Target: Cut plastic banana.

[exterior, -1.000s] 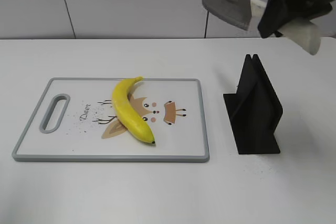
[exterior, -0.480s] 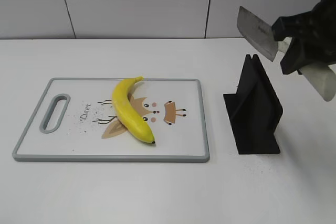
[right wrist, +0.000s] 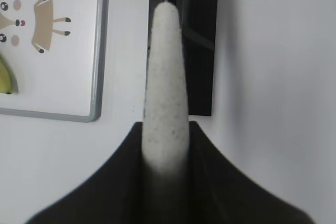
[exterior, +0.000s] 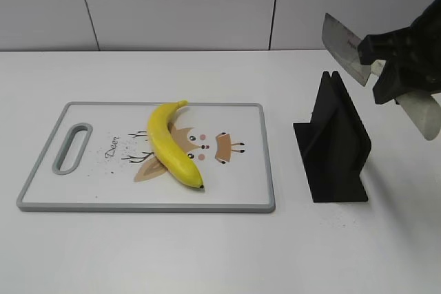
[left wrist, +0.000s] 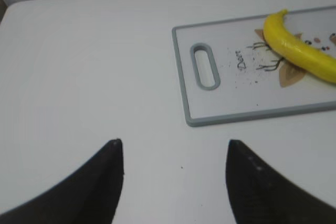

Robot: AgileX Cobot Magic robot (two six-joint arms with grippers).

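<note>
Viewing the white table (exterior: 207, 253) first, I see it carries every item in the scene but the knife. On its left half lies the cutting board (exterior: 89, 201), grey-rimmed, with a handle slot (exterior: 72, 148) at its left end and a deer drawing printed in the middle.

To the right of the board, apart from it, stands the black knife stand (exterior: 334, 146), upright on its flat base.

I hold the right gripper (exterior: 403, 60) in the air above and to the right of the stand. Its jaws are closed on the pale handle (right wrist: 165, 77) of the knife (exterior: 344, 47). The grey blade angles up and to the left, over the top of the stand without touching it. In the right wrist view the handle runs straight ahead, in line with the stand's slot below.

The banana (exterior: 171, 144) lies whole on the board, across the deer drawing. Its stem points toward the far edge of the board, and its dark tip points toward the near edge.

I keep the left gripper (left wrist: 173, 156) over bare table, near the handle end of the board. Its jaws are spread wide and hold nothing. In the left wrist view the banana sits at the upper right, well apart from the fingers (left wrist: 105, 177).
</note>
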